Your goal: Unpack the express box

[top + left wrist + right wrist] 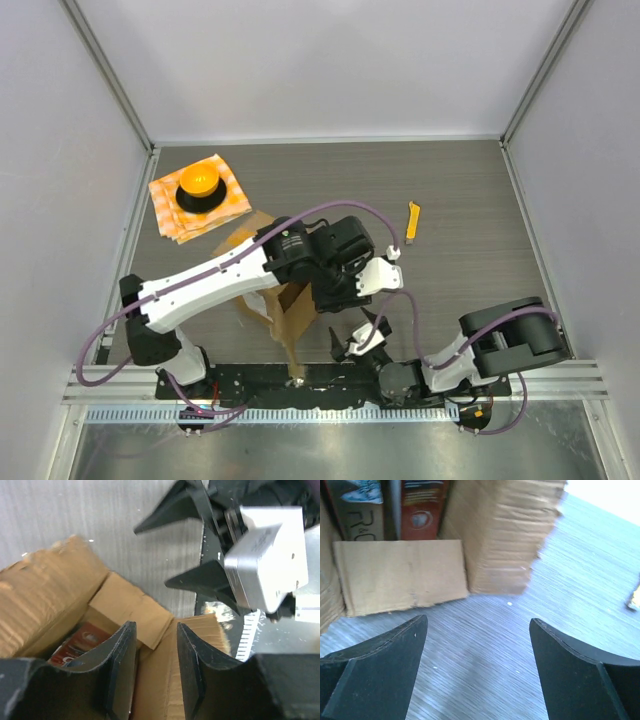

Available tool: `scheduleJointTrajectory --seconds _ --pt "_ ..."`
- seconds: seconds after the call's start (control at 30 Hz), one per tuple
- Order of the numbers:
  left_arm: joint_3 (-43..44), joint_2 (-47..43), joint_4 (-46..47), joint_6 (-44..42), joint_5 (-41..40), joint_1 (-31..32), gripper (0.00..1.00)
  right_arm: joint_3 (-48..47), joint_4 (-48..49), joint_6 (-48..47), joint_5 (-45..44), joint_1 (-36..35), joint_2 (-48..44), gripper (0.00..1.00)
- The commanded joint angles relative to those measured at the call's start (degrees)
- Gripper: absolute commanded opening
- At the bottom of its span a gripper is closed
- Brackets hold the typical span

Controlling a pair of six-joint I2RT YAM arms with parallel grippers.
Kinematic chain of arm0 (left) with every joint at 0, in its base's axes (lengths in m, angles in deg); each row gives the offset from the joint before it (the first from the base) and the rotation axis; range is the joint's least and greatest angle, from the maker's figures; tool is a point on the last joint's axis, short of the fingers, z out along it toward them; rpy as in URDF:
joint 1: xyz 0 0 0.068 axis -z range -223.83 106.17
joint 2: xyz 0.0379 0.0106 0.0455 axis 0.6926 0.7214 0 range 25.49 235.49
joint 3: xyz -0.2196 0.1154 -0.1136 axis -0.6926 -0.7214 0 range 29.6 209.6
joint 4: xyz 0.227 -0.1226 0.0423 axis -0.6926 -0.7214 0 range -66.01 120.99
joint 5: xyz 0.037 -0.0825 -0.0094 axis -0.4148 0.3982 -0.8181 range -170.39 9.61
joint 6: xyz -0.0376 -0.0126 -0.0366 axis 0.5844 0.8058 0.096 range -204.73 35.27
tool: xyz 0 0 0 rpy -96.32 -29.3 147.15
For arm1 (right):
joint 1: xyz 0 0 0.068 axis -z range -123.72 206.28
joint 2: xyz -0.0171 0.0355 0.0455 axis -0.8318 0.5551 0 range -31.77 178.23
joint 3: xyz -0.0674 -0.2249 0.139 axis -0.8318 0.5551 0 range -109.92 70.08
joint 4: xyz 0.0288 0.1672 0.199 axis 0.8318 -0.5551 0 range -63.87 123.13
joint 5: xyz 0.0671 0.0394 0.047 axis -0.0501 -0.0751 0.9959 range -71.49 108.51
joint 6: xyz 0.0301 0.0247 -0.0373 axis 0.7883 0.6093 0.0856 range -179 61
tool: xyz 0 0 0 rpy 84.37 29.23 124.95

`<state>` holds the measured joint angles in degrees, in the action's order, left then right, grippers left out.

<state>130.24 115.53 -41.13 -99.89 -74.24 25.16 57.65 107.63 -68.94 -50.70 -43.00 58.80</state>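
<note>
The express box (296,312) is brown cardboard, opened, lying under my left arm near the table's front edge. In the left wrist view its torn flaps (50,605) stand open, with a red packet (80,642) inside. My left gripper (155,626) hangs over the box's inner flap with its jaws a little apart and nothing pinched. My right gripper (477,620) is wide open and empty, low over the table, facing the box's open end (505,535). A red packet (422,505) and a dark one show there. The right gripper (362,335) is just right of the box.
An orange checkered cloth (225,205) with a round orange object (198,183) lies at the back left. A small yellow tool (411,220) lies right of centre on the table. Grey walls enclose the table on three sides.
</note>
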Motion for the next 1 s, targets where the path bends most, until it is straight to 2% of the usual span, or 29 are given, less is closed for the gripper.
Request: scheduleJointTrajectory --seconds 0.0,0.2,0.37,0.53,0.57,0.77,0.83,0.87,0.9,0.97 --pt "4.03 2.77 -2.59 1.80 5.80 0.97 0.41 5.74 21.13 6.15 -7.08 -1.08 -6.71 0.88" --pt "12.74 7.79 -5.14 0.92 4.48 3.87 0.40 6.80 21.21 4.67 -7.61 -1.09 -10.31 0.88" --pt "10.11 2.87 -4.35 -0.40 -0.85 3.61 0.41 5.31 21.21 2.38 -3.57 -0.56 -11.29 0.90" --pt "5.90 -2.22 -3.21 -0.49 -1.76 -3.06 0.41 4.25 21.21 1.85 -2.86 -0.12 -9.35 0.96" --pt "5.19 -2.67 -3.21 -0.57 -1.67 -3.94 0.41 4.60 21.21 2.11 -2.69 -0.03 -9.27 1.00" --pt "-0.88 -6.53 -1.36 -1.80 -3.78 -5.18 0.41 6.44 19.38 2.98 3.46 1.72 -12.25 1.00" --pt "-2.63 -7.16 -0.22 -1.89 -4.91 -6.06 0.40 6.10 9.48 6.31 7.48 3.30 -14.70 1.00" --pt "-2.90 -7.51 0.04 -1.72 -5.36 -6.76 0.40 4.79 3.87 12.68 9.95 6.70 -18.37 1.00" --pt "-3.08 -7.60 0.22 -1.46 -5.62 -7.20 0.40 3.65 -9.41 16.40 13.36 8.65 -20.41 1.00" --pt "-3.70 -7.95 0.75 -1.37 -5.63 -8.16 0.40 0.67 -19.35 22.65 22.95 15.57 -24.19 1.00"
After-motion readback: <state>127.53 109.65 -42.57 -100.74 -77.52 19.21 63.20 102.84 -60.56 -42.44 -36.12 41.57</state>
